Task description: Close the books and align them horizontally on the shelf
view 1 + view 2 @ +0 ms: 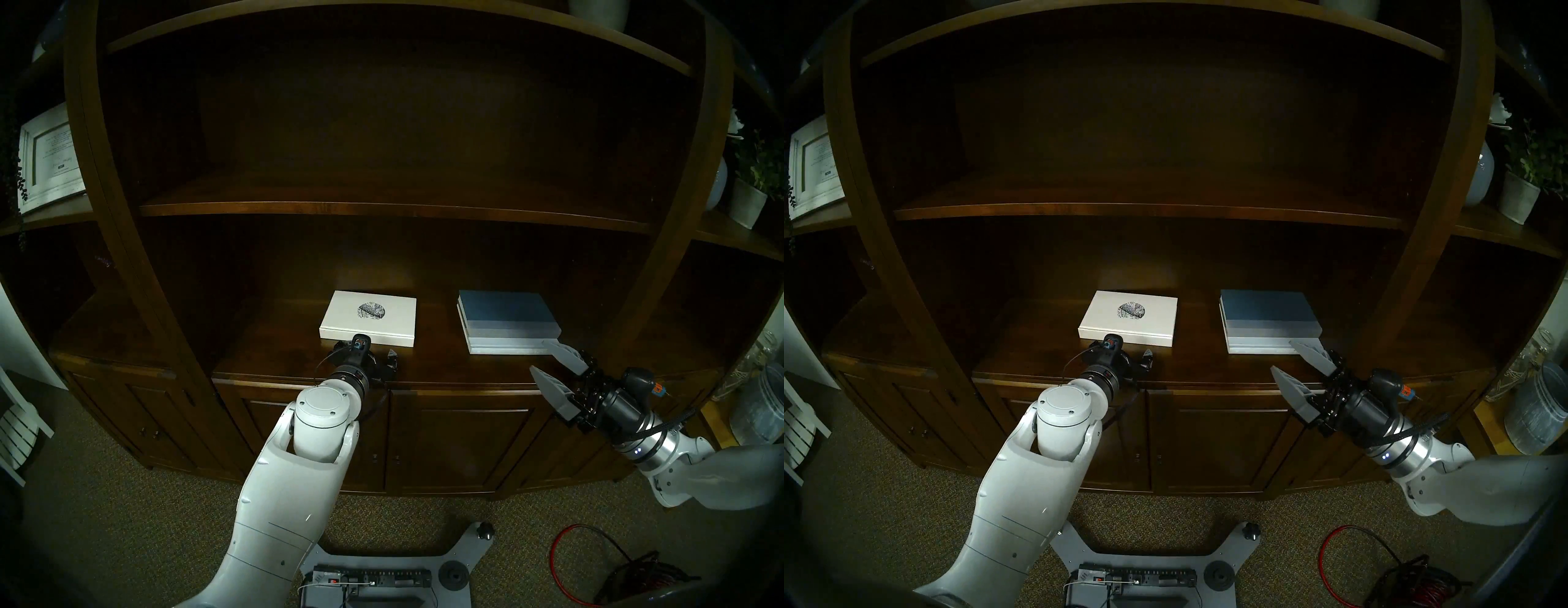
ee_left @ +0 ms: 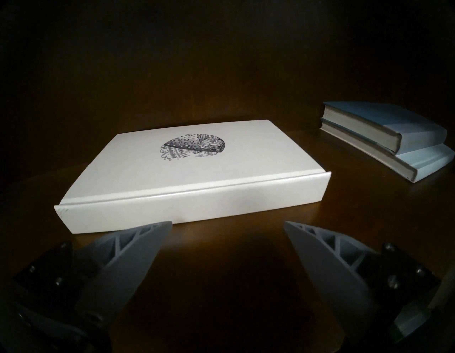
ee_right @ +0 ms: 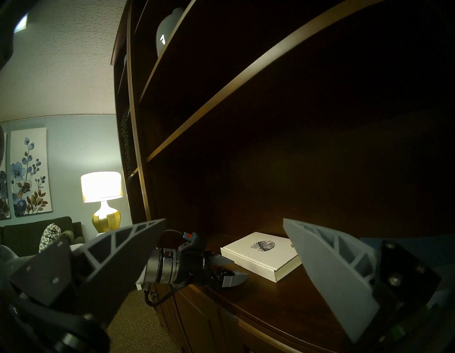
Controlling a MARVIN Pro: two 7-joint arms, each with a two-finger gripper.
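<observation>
All three books closed, flat on the shelf (image 1: 424,365). White hardcover (image 1: 368,317) with black round drawing mid-shelf, spine toward the front edge. Blue hardcover (image 1: 505,310) stacked on the white squarish book (image 1: 505,346) toward the shelf's right end. Head views hide the left gripper (image 2: 227,225) behind its wrist; left wrist view shows jaws wide, empty, low over the shelf just short of the round-drawing book's spine, one fingertip (image 2: 157,228) possibly touching, hard to tell. Right gripper (image 1: 547,361) spread wide, empty, off the front edge by the stack's near right corner. Right wrist view alone shows a lit lamp (image 3: 102,187).
</observation>
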